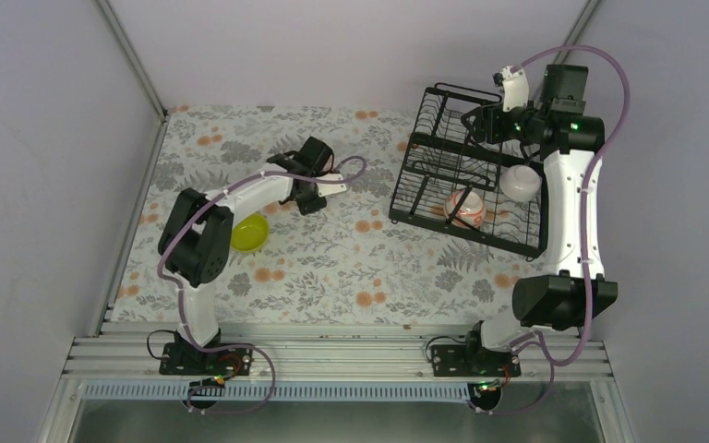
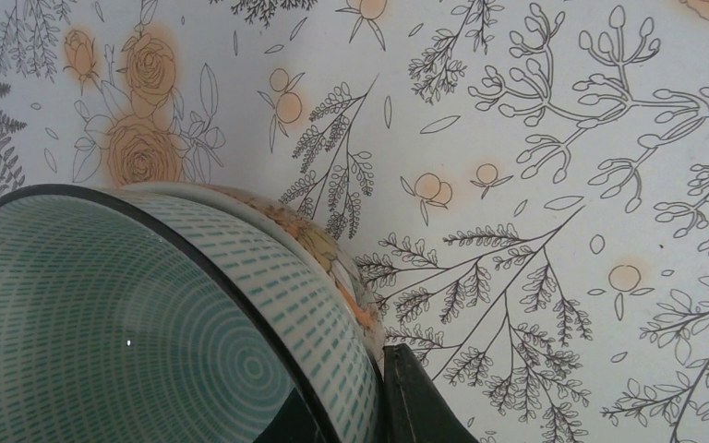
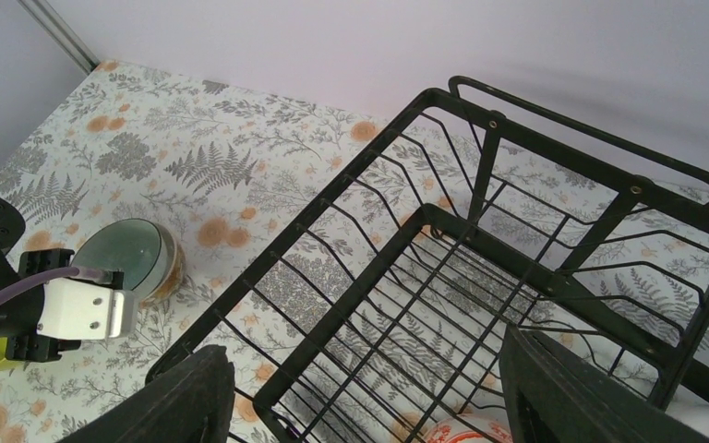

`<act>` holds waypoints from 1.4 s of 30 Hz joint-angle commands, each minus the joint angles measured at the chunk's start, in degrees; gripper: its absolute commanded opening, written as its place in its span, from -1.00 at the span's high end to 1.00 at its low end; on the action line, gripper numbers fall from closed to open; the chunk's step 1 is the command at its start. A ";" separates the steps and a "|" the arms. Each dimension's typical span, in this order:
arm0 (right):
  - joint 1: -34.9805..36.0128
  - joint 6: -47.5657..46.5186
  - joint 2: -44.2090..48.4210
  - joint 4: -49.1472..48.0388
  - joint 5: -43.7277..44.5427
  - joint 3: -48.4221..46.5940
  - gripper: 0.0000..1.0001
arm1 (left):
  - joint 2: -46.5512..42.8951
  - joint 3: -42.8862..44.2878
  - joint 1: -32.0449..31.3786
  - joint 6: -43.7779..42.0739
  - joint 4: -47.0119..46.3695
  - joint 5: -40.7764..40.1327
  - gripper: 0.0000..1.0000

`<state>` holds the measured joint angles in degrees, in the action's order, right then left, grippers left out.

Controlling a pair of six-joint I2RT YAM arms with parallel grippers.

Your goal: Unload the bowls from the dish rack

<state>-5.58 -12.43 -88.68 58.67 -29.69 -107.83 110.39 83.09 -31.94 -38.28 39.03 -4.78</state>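
Note:
My left gripper is low over the table, shut on the rim of the pale mint-green bowl, with one finger against its outer wall. The right wrist view shows that bowl resting in the tan-brown bowl. The lime-yellow bowl sits on the table beside the left arm. The black wire dish rack stands at the back right. The plain white bowl and the red-patterned bowl are in its lower tray. My right gripper is open and empty above the rack's upper tier. The tan-brown bowl is under the mint-green bowl.
The floral tablecloth covers the table. Grey walls close in on the left, back and right. The rack's raised frame stands directly under my right gripper. The right arm's cable loops over the arm itself.

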 commanded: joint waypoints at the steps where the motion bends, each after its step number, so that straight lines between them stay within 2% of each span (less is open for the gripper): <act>1: 0.44 -0.76 1.74 -1.71 0.03 1.33 -0.41 | 1.43 3.01 -0.22 0.34 0.51 -2.83 0.95; 16: 0.40 -0.98 1.67 -1.90 -0.16 1.27 -0.41 | 3.94 6.94 -0.22 0.58 6.67 -4.32 0.93; 19: 0.43 -1.22 2.05 -1.80 0.05 1.20 -0.41 | 4.38 7.75 -0.25 0.66 7.38 -3.89 0.62; 23: 0.40 -1.55 2.35 -1.59 0.49 1.10 -0.40 | 5.08 8.40 -0.25 0.67 7.83 -3.32 0.45; 36: 0.40 -1.68 2.55 -1.28 0.62 0.93 -0.41 | 5.20 10.62 -0.57 2.04 11.52 -2.21 0.42; 42: 0.45 -1.77 3.55 -1.12 3.34 0.46 -0.41 | 0.42 17.26 -1.67 3.51 15.44 -1.31 0.04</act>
<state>-5.58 -13.67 -87.57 57.91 -28.95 -106.28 115.72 95.11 -32.51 -36.14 51.59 -6.66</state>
